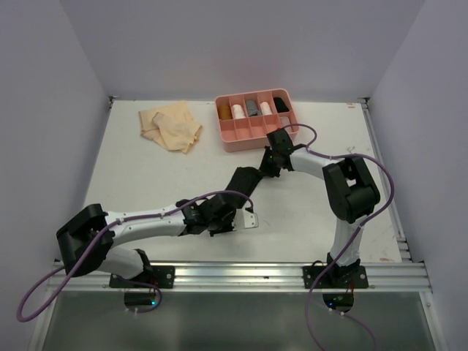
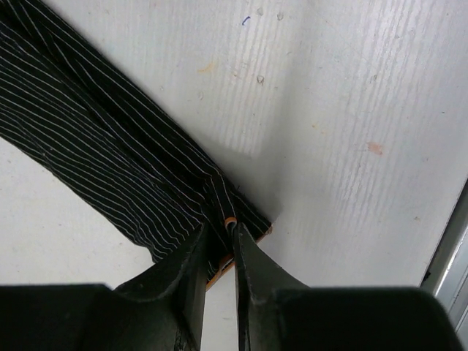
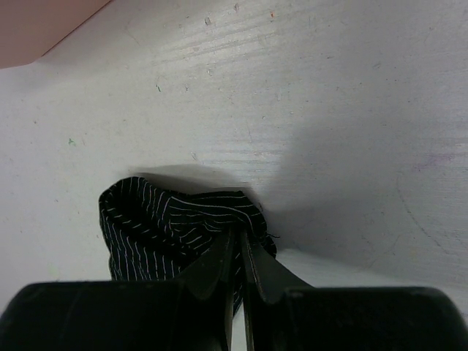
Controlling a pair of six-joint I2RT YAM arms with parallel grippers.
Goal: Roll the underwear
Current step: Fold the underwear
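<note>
On the table (image 1: 131,175), the left end effector (image 2: 221,232) and right end effector (image 3: 235,241) each pinched one end of the black underwear (image 1: 245,178). Behind them stood a pink tray (image 1: 235,142); the tan underwear (image 1: 172,126) lay far left.

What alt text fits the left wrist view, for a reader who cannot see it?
The left gripper pinches one corner of the black pinstriped underwear, jaws closed on the cloth. The garment stretches as a band toward the upper left across the white table.
</note>
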